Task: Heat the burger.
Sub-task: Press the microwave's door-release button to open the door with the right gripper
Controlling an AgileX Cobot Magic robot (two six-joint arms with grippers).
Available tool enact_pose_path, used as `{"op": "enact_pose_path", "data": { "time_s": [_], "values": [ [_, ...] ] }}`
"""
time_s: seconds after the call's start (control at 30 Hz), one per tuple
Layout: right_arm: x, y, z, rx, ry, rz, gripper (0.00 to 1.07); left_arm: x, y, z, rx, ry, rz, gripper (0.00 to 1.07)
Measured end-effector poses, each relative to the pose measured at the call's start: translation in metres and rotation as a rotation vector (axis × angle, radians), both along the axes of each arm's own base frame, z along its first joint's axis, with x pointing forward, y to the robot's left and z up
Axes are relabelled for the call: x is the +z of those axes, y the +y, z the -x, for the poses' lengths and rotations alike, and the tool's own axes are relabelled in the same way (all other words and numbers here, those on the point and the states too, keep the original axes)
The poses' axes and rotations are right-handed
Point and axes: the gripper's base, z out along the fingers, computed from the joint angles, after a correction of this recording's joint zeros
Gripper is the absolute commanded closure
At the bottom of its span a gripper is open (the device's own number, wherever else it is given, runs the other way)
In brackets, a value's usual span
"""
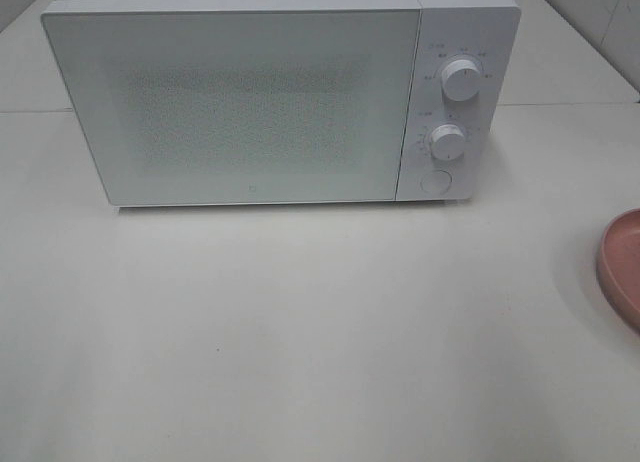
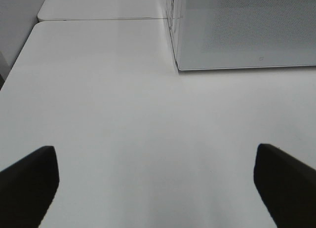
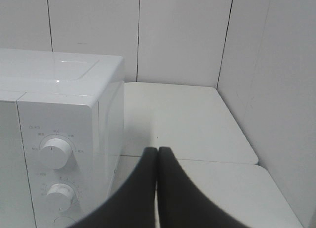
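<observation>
left hand [image 2: 154, 150] released, fingers [image 2: 29, 183] wide, high over surface [image 2: 123, 104], microwave [image 2: 237, 30] ahead | right hand [image 3: 157, 152] clenched on nothing, raised beside microwave's dials [image 3: 55, 152], facing wall [image 3: 182, 35] | burger: whereabouts cannot be told

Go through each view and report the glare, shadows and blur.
Exterior high: soft, even light, a faint shadow below the microwave, pink plate cropped at the edge. Left wrist: the open left gripper shows as dark, soft-edged shapes. Right wrist: small glare spots on the microwave top; the shut right gripper is a dark silhouette.
</observation>
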Motion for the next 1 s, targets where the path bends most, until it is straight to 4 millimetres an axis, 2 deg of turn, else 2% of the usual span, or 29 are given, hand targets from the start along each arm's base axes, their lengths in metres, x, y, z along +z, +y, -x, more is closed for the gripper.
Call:
{"op": "enact_pose_path", "data": {
  "time_s": [0.03,0.13,0.2,0.27,0.3,0.37,0.43,0.47,0.5,0.53,0.6,1.0],
  "values": [
    [-0.006,0.001,-0.006,0.006,0.005,0.001,1.07,0.000,0.000,0.000,0.000,0.000,0.000,0.04],
    [-0.008,0.001,-0.008,0.010,0.002,0.002,1.07,0.000,0.000,0.000,0.000,0.000,0.000,0.04],
    [-0.021,0.003,-0.014,0.023,-0.007,0.001,1.07,0.000,0.000,0.000,0.000,0.000,0.000,0.04],
    [-0.025,0.003,-0.015,0.025,-0.007,-0.002,1.07,0.000,0.000,0.000,0.000,0.000,0.000,0.04],
    [-0.034,0.003,-0.014,0.025,-0.009,-0.016,1.07,0.000,0.000,0.000,0.000,0.000,0.000,0.04],
    [-0.039,0.003,-0.014,0.024,-0.004,-0.024,1.07,0.000,0.000,0.000,0.000,0.000,0.000,0.04],
    [-0.057,0.003,-0.012,0.021,0.032,-0.040,1.07,0.000,0.000,0.000,0.000,0.000,0.000,0.04],
    [-0.057,0.003,-0.012,0.021,0.032,-0.040,1.07,0.000,0.000,0.000,0.000,0.000,0.000,0.04],
    [-0.069,0.003,-0.010,0.023,0.059,-0.041,1.07,0.000,0.000,0.000,0.000,0.000,0.000,0.04],
    [-0.069,0.003,-0.010,0.023,0.059,-0.041,1.07,0.000,0.000,0.000,0.000,0.000,0.000,0.04],
    [-0.081,0.003,-0.007,0.026,0.078,-0.047,1.07,0.000,0.000,0.000,0.000,0.000,0.000,0.04],
    [-0.088,0.006,-0.007,0.045,0.099,-0.105,1.07,0.000,0.000,0.000,0.000,0.000,0.000,0.04]
  ]
}}
